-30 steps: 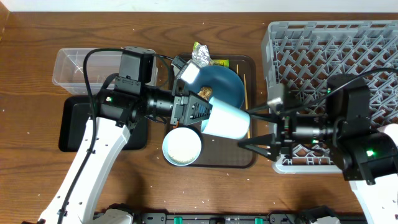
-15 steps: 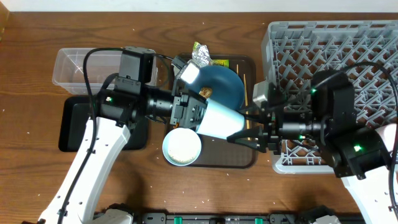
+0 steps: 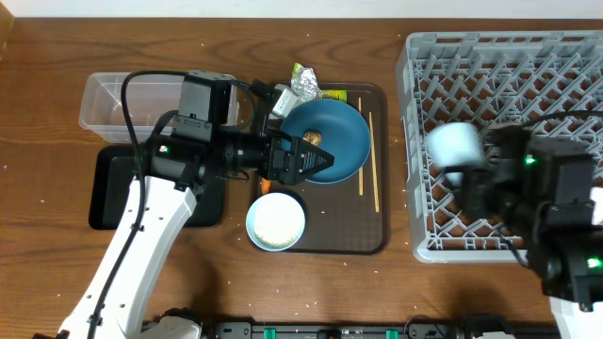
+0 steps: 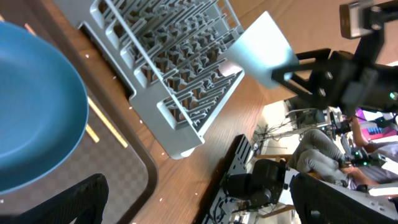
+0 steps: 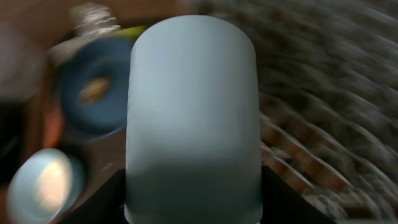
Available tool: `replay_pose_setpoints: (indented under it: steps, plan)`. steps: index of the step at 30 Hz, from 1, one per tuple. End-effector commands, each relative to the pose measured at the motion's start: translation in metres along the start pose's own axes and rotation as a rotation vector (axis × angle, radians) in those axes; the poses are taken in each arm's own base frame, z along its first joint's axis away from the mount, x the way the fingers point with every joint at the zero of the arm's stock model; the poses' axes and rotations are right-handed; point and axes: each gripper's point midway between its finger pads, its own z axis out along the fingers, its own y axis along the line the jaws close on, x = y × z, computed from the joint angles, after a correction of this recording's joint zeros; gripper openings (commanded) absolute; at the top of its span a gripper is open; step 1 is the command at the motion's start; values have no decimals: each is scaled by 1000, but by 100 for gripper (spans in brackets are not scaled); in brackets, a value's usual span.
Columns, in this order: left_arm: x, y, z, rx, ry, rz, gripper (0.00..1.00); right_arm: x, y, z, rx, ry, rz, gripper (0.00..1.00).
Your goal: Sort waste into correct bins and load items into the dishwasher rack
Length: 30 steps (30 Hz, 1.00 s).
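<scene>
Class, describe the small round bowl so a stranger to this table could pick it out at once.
Find the brown serving tray mid-table, left of the big grey rack. The bowl sits at its near-left corner, on the robot's side. Unlike the dark blue dish behind it, it is smaller and white inside.

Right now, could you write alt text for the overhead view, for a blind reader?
The right gripper holds a pale blue cup above the grey rack. The left gripper hovers open over the blue dish on the brown tray, beside a white bowl.
</scene>
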Motion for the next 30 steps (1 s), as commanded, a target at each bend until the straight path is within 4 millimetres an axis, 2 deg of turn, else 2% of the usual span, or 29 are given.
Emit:
replay_pose_setpoints:
  steps: [1, 5, 9, 13, 20, 25, 27, 29, 30]
  plan:
    - [2, 4, -1, -29, 2, -10, 94, -8, -58, -6, 239, -46, 231, 39]
    - [7, 10, -1, -65, 13, -34, 94, -3, -101, -3, 340, -10, 371, 39]
    - [10, 13, -2, -84, 22, -49, 95, 10, -120, 6, 336, 71, 488, 39]
    - [10, 13, -2, -84, 23, -51, 94, 32, -137, 17, 370, 201, 572, 42]
    - [11, 13, -2, -84, 24, -53, 94, 51, -158, 36, 401, 345, 609, 42]
    - [10, 13, -2, -84, 24, -52, 94, 59, -161, 47, 377, 406, 646, 43]
    - [10, 13, -2, -84, 24, -53, 94, 61, -162, 50, 377, 423, 647, 49]
    - [10, 13, -2, -84, 24, -53, 94, 62, -163, 52, 377, 432, 650, 59]
    - [10, 13, -2, -84, 24, -53, 94, 61, -163, 53, 377, 431, 650, 60]
